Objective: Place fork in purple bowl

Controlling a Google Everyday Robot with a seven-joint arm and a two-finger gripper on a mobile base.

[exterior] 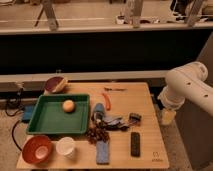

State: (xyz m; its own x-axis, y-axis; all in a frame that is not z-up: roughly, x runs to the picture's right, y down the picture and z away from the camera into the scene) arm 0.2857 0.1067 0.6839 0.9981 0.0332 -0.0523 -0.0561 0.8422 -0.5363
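Note:
The fork (115,89) is a thin grey utensil lying flat near the table's far edge, right of centre. The purple bowl (55,84) sits at the far left corner, tipped so its pale tan inside shows. The white arm (186,84) hangs at the right of the table. My gripper (167,117) is at its lower end, just off the table's right edge. It is well to the right of the fork and far from the bowl, and nothing shows in it.
A curved orange-red carrot piece (106,100) lies just in front of the fork. A green tray (52,120) holds an orange ball (68,105). An orange-red bowl (36,149), white cup (65,146), dark grapes (97,134), blue brush (102,151) and black remote (135,144) crowd the front.

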